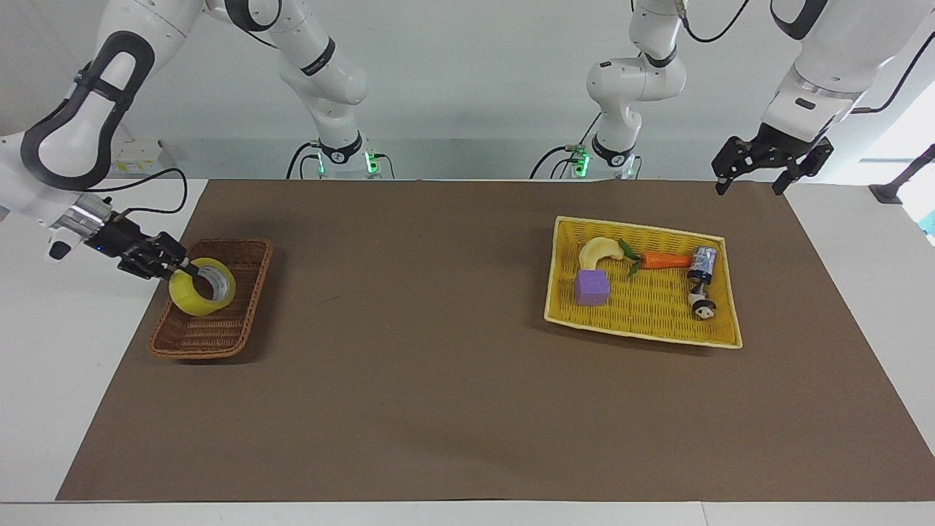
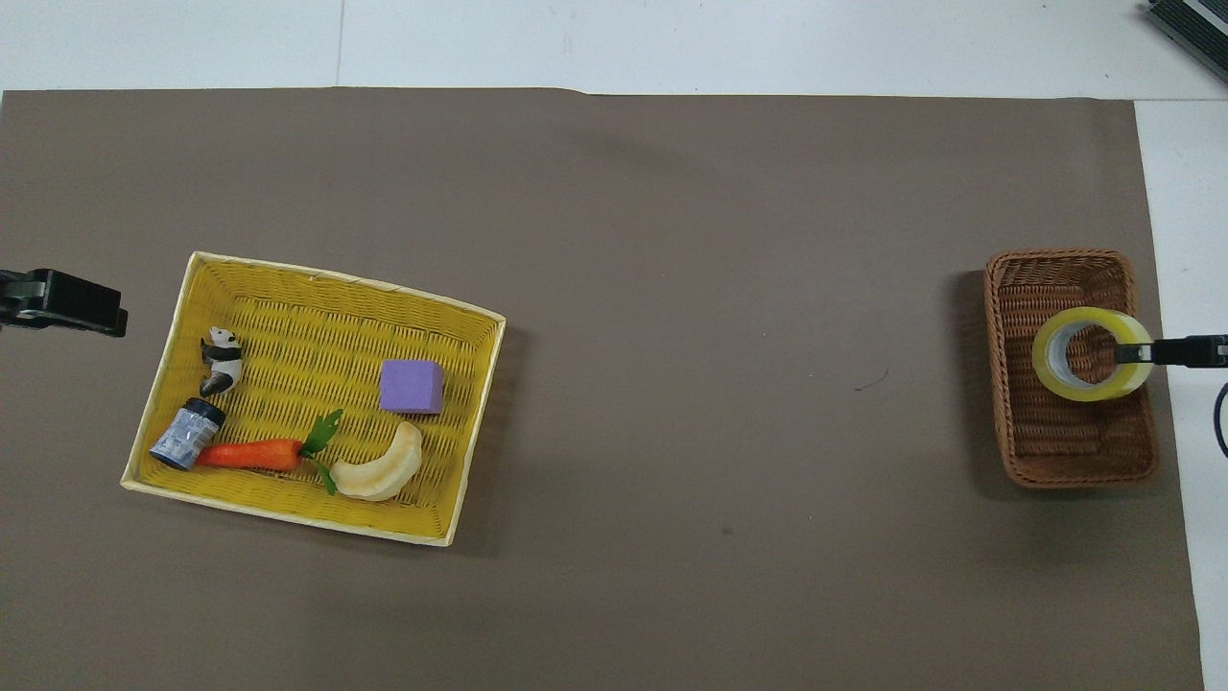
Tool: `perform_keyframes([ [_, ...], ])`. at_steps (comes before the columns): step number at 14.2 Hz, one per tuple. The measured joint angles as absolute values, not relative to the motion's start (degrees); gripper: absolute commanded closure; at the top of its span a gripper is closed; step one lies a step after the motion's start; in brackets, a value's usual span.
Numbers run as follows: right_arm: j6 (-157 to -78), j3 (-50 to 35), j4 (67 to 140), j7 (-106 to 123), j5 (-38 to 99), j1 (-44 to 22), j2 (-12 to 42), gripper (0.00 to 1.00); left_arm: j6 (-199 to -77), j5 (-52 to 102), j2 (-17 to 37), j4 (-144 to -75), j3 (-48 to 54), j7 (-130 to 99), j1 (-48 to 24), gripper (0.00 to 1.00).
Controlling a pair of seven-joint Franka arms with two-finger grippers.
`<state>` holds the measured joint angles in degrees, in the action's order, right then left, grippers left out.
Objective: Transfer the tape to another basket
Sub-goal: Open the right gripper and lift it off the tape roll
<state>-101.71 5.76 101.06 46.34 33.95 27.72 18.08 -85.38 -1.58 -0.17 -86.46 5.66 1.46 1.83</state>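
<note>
While the overhead view catches only the black fingertips of each gripper at its side edges, the facing view shows more of both arms. One wide roll of translucent yellow packing tape (image 1: 202,296) (image 2: 1093,353) is at the one narrow dark-brown woven wicker basket (image 1: 212,329) (image 2: 1065,446), at the right arm's end of the brown desk mat; whether the roll rests on the basket floor cannot be told. The roll stands tilted, its open core facing up and toward the mat's middle. The right gripper (image 1: 180,269) (image 2: 1132,353) is closed on the roll's wall, one finger inside the core. The left gripper (image 1: 752,183) hangs with fingers spread, holding nothing, high over the middle of the mat's edge at the left arm's end. One flat bright-yellow woven tray (image 1: 650,332) (image 2: 288,278) holds five things: one purple cube (image 1: 592,287) (image 2: 412,386), one carrot (image 1: 661,260) (image 2: 251,453), one pale banana piece (image 1: 599,250) (image 2: 382,468), one small jar (image 1: 703,263) (image 2: 187,435), one panda figure (image 1: 703,307) (image 2: 222,359).
</note>
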Motion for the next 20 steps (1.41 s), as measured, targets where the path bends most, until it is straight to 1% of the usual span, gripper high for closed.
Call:
perform_keyframes([
  [3,-102.3,5.4,101.3,46.3,37.5,27.0,18.1,1.00,-85.4,0.1,-0.2,-86.5,5.5,1.4,2.1,0.00],
  [5,-104.7,5.2,102.4,46.3,37.6,25.5,18.1,1.00,-85.4,1.6,-0.1,-86.5,5.4,1.4,3.0,0.00],
  [8,-105.5,5.2,103.0,46.9,36.7,25.1,18.2,1.00,-85.5,2.0,-0.1,-86.5,5.3,1.4,3.5,0.00],
  [9,-105.7,5.3,103.0,47.3,36.6,25.2,18.2,0.95,-85.5,2.0,-0.1,-86.5,5.3,1.4,3.5,0.00],
  [10,-105.9,5.3,103.2,47.4,36.5,25.2,18.2,0.43,-85.5,2.0,-0.1,-86.5,5.3,1.4,3.5,0.00],
  [11,-106.0,5.3,103.3,47.4,36.5,25.2,18.2,0.00,-85.5,2.0,-0.1,-86.5,5.3,1.4,3.5,0.00],
  [15,-106.8,5.3,103.2,47.4,36.5,25.2,18.2,0.00,-85.6,2.1,-0.1,-86.5,5.3,1.4,3.5,0.00],
  [18,-113.0,4.8,102.1,45.5,36.5,24.9,18.1,0.00,-85.6,2.1,-0.1,-86.5,5.3,1.4,3.5,0.00],
  [20,-115.9,4.5,100.1,41.4,35.8,22.6,17.9,0.00,-85.6,2.1,-0.1,-86.5,5.3,1.4,3.5,0.00],
])
